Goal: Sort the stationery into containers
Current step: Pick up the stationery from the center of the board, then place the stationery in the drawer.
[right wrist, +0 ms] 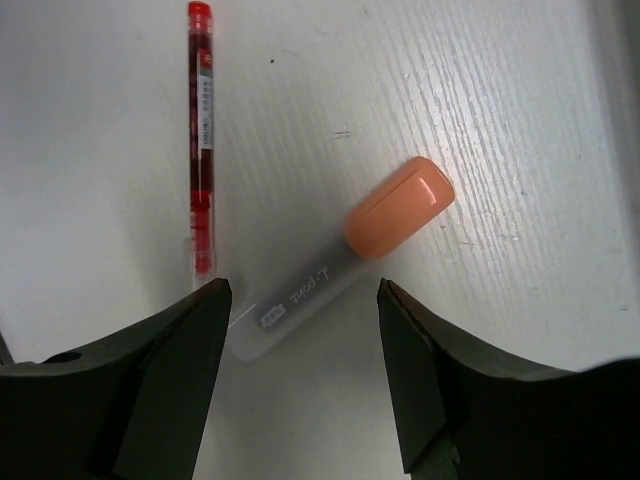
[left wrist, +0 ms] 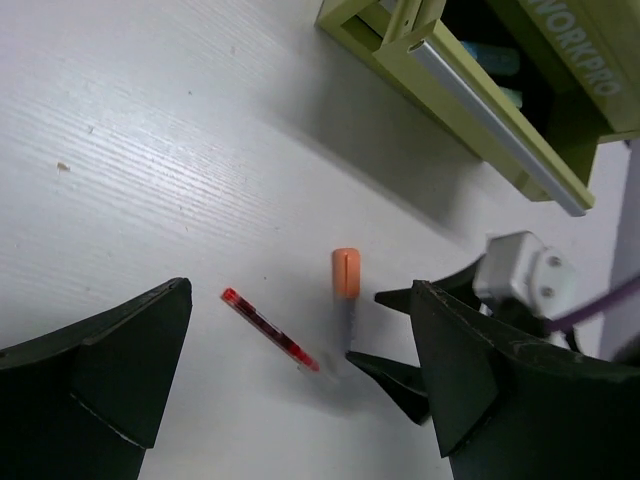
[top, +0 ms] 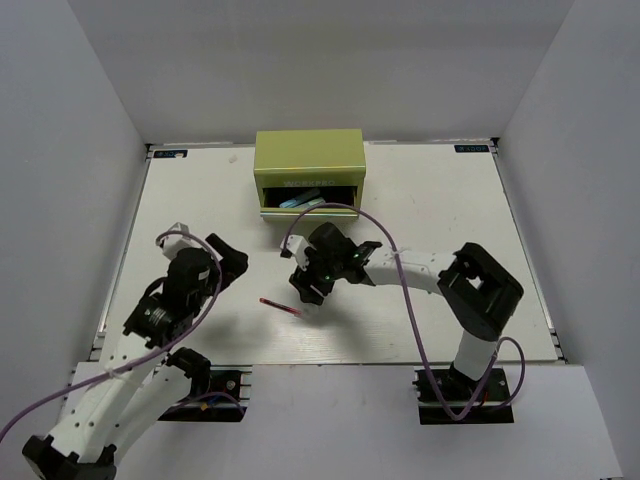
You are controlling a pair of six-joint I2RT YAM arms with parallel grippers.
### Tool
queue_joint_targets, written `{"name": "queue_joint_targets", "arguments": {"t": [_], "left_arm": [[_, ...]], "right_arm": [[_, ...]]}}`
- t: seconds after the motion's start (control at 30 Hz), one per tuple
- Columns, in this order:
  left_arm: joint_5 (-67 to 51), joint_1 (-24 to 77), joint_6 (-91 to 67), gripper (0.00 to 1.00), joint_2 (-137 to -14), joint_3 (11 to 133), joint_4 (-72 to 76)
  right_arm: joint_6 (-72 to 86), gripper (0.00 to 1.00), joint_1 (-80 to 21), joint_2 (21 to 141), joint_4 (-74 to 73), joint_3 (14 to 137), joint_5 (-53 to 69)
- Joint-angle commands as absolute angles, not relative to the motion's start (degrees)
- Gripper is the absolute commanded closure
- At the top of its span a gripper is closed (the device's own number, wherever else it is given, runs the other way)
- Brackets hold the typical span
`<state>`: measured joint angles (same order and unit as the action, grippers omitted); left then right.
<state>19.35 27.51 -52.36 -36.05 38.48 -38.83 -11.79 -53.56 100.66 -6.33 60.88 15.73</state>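
The orange-capped white marker (right wrist: 340, 262) lies flat on the table, its white barrel end between the tips of my open right gripper (right wrist: 305, 292), which hovers just above it. The thin red pen (right wrist: 200, 150) lies beside it, apart from it. Both also show in the left wrist view: the marker (left wrist: 345, 277) and the red pen (left wrist: 268, 328). My left gripper (left wrist: 300, 400) is open and empty, left of the red pen (top: 280, 307). The yellow-green cabinet (top: 308, 158) has its drawer (top: 300, 212) open, with the light blue marker (top: 298, 200) and the pale green marker (top: 316, 203) inside. The dark pens are out of view.
My right arm (top: 420, 268) stretches across the table's middle from the right, and its purple cable (top: 395, 262) loops over it. My right gripper's black fingers (left wrist: 400, 372) sit to the right of my left gripper. White walls surround the table.
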Motion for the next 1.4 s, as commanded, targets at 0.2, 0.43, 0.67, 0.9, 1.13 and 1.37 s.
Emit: {"name": "queue_joint_targets", "arguments": {"t": [0.2,0.43,0.67,0.9,1.13,1.37], "left_arm": [[20.3,27.4,-67.1,0.00,-31.4,35.4,-46.0],[17.0,27.4,-72.2,0.00,-39.0,34.9,-45.4],[9.5,27.4,-78.5,0.00,-46.8,34.3,-39.2],[4.7,27.4,-80.8,0.00,-55.4,34.9,-37.4],[1.7,27.9,-81.3,0.00,-64.7,38.8,-39.5],[0.6,27.9,-81.3,0.00,-67.9,40.2,-37.8]], "right_arm": [[-4.8,0.35,-55.9,105.9,-5.4,64.6,4.5],[-4.7,0.70,-55.5,106.1,-5.2,62.4,4.3],[-13.8,0.97,-54.1,96.2,-4.1,60.8,9.1],[-32.4,1.00,-51.2,85.8,-0.8,64.3,10.5],[-44.6,0.99,-47.4,88.1,4.4,69.0,8.8],[-54.4,0.96,-42.6,94.5,6.6,76.4,9.3]]}}
